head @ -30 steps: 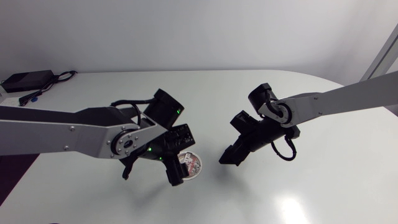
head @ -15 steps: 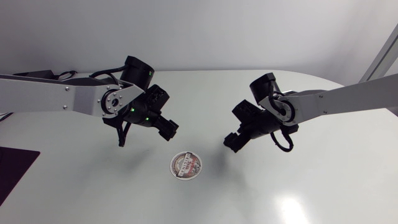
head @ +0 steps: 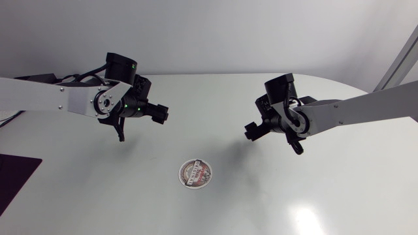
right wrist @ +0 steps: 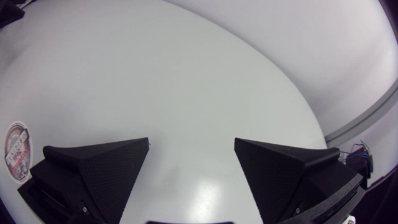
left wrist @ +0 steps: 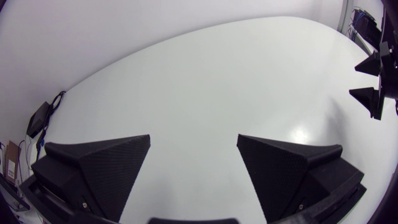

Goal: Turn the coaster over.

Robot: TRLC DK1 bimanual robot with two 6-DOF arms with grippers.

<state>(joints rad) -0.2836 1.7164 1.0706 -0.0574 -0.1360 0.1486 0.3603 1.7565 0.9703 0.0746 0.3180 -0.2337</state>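
Table (head: pixel 215 91): bare white surface shows on every side of the coaster (head: pixel 195 173), which lies flat and touches nothing, so it can be approached from above or from any side. Obstacles over the table: left gripper (head: pixel 160 115) with its arm to the coaster's rear left, right gripper (head: pixel 250 132) with its arm to the rear right. Both are well apart from the coaster and from each other, fingers spread over bare tabletop, with an open lane between them. Obstacle on the table: black power brick (left wrist: pixel 38 118) with cable, at the far left corner, well apart from the coaster.
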